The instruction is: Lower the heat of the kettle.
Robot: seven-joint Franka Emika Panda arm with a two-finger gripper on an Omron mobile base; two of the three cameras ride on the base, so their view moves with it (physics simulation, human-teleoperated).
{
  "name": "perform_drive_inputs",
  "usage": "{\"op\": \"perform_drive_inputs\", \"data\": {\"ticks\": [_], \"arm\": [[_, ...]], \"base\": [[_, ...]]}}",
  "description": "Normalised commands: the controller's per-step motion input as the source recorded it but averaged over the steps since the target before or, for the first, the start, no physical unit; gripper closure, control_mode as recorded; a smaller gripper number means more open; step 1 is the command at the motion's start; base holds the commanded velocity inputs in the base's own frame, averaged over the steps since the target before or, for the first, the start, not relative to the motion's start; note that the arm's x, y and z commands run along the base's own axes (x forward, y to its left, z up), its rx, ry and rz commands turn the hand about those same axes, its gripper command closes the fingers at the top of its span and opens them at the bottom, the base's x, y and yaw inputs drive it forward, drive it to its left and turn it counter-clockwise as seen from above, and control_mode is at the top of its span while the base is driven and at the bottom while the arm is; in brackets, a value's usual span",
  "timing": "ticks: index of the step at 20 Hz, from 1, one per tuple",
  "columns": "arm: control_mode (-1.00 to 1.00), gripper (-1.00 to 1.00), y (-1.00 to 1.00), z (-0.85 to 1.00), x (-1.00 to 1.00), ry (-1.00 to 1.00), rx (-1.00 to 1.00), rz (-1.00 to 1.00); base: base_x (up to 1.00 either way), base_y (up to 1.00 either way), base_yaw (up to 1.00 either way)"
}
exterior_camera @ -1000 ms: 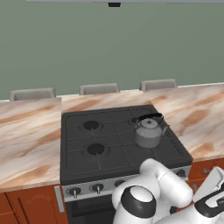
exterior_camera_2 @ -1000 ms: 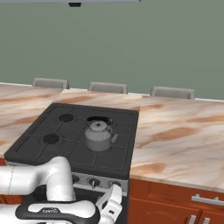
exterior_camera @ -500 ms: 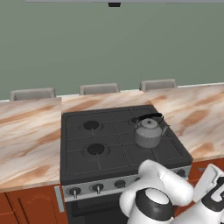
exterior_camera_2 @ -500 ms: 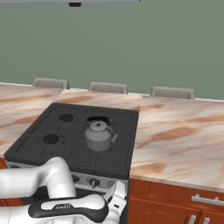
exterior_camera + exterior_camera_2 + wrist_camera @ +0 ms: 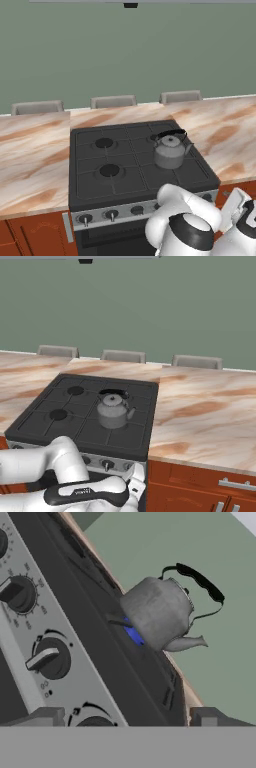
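One kettle (image 5: 170, 150) stands upright on the front right burner of the black stove (image 5: 135, 165), its arched black handle over the domed lid and its short spout toward the right side of the cooktop. In the right base view the kettle (image 5: 114, 410) sits at mid-cooktop depth, right of the two bare left burners. In the hand view the scene is rolled: the kettle (image 5: 160, 612) appears tilted, with a blue flame (image 5: 134, 632) showing under its base. The claw (image 5: 127, 718) is spread wide, its two dark finger tips standing far apart at the bottom of the hand view, and nothing lies between them. It hangs low in front of the stove's control panel, well apart from the kettle, which lies beyond and above it across the cooktop. Just ahead of the claw run the control knobs (image 5: 50, 658) on the grey front panel; one knob (image 5: 95, 722) next to the finger tips is cut off at the lower edge, and another at the upper left corner is only partly in frame. In the left base view the arm's white body covers the right end of the knob row (image 5: 111, 215), so those knobs cannot be made out. Markings around the knobs are too small to read.
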Motion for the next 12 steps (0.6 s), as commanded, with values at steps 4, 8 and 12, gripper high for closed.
{"op": "perform_drive_inputs", "data": {"ticks": [4, 8, 12], "arm": [[-1.0, -1.0, 0.0, -0.14, 0.16, 0.0, 0.0, 0.0], [-1.0, -1.0, 0.0, -0.11, 0.14, 0.0, 0.0, 0.0], [-1.0, -1.0, 0.0, -0.11, 0.09, 0.0, 0.0, 0.0]], "base": [[0.0, 0.0, 0.0], [0.0, 0.0, 0.0], [0.0, 0.0, 0.0]]}}
